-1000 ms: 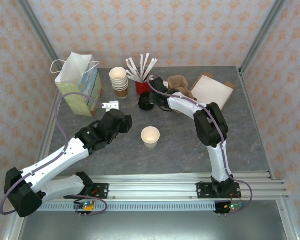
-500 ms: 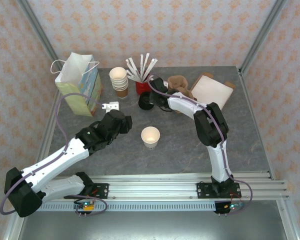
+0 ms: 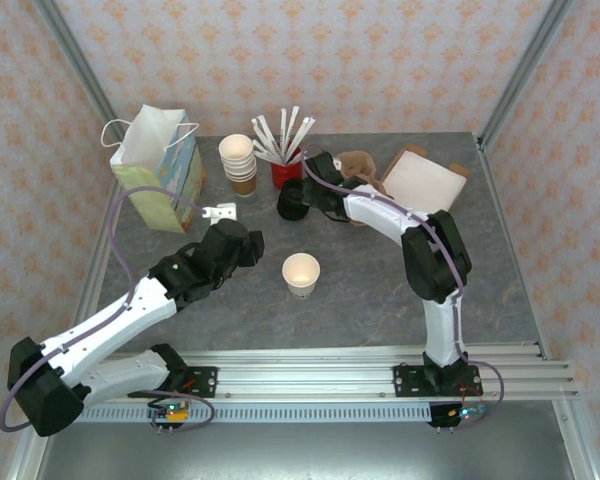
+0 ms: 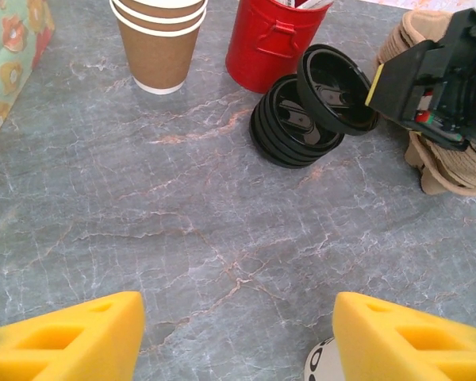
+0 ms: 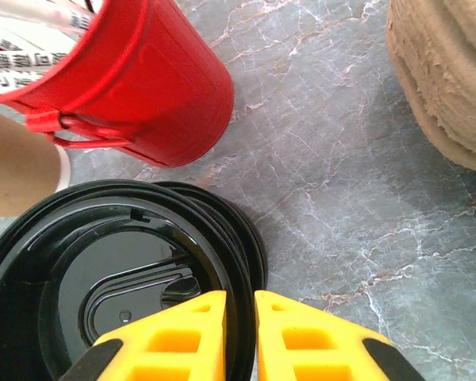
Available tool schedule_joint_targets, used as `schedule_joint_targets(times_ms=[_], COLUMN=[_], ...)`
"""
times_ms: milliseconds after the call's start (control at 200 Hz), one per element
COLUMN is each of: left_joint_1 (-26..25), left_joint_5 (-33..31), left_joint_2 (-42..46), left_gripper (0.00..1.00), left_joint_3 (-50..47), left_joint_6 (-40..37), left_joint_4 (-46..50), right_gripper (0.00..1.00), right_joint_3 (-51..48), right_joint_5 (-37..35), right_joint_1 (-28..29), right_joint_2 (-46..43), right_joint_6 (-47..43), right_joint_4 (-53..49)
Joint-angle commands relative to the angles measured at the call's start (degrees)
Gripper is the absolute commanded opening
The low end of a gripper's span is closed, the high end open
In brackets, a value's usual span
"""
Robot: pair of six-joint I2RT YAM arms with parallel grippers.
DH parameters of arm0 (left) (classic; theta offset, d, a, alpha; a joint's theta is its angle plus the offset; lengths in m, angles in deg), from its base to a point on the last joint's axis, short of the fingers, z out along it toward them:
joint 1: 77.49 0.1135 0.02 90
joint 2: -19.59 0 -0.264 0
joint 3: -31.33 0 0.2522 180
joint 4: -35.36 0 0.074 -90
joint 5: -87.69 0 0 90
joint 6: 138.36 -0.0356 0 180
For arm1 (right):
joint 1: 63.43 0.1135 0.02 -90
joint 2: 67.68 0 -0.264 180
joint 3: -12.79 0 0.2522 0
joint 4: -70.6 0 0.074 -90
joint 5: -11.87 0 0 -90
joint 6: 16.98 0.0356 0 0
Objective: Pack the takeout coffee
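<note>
**Coffee cup open at centre; right gripper clamped on a lid**

Far left: a white-handled, floral-printed paper bag [image 3: 158,180] stands upright at the table's back corner. Just right of it the left gripper [image 4: 238,333] hovers above bare grey marbled table [image 3: 370,290], its yellow fingers [image 4: 71,337] spread wide with nothing between them.

Behind it stands a stack of cream-and-brown paper cups [image 3: 239,160].

The small cream-white paper cup [image 3: 301,270] stands upright mid-table, mouth open, apart from both grippers; its rim shows beside the left gripper's right finger in the left wrist view.

Further back, a red metal bucket [image 5: 135,87] holds white sticks. A stack of black lids [image 4: 289,127] lies touching its base.

The right gripper [image 5: 239,305] is closed narrowly on the rim of one round black plastic lid [image 5: 103,270], which is tilted above the stack.

To the right lie a tan ribbed bundle [image 5: 448,71] and a flat white-and-brown carton [image 3: 425,180].
</note>
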Motion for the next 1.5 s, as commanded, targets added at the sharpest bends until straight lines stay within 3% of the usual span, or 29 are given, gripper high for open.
schedule_joint_targets(times_ms=[0,425,721,811,981,1151,1491], left_joint_1=[1.3,7.2,11.0,13.1,15.4,15.9,15.9], left_joint_5=[1.5,24.8,35.6,39.2,39.5,36.5,36.9], left_joint_2=[0.6,0.1,-0.2,0.5,2.8,3.3,-3.6], left_gripper=[0.67,0.71,0.72,0.72,0.73,0.74,0.78], left_joint_3=[0.0,3.5,4.7,3.2,0.9,0.1,7.3], left_joint_6=[1.7,8.8,12.1,15.8,26.1,36.4,43.3], left_joint_4=[-1.7,-10.2,-19.0,-24.0,-34.1,-44.2,-52.4], right_gripper=[0.16,0.15,0.16,0.16,0.16,0.16,0.15], right_joint_3=[-2.6,-20.2,-20.5,-21.9,-25.8,-25.5,-24.8], right_joint_5=[2.4,18.3,24.6,26.1,28.0,26.2,26.4], right_joint_1=[0.3,1.4,-0.5,-0.6,0.1,1.8,2.9], right_joint_2=[-4.4,-25.7,-32.8,-34.3,-35.3,-36.3,-35.7], right_joint_6=[-0.7,0.7,11.2,15.7,27.3,32.0,39.2], right_joint_4=[0.9,12.2,13.3,17.8,31.9,37.0,46.2])
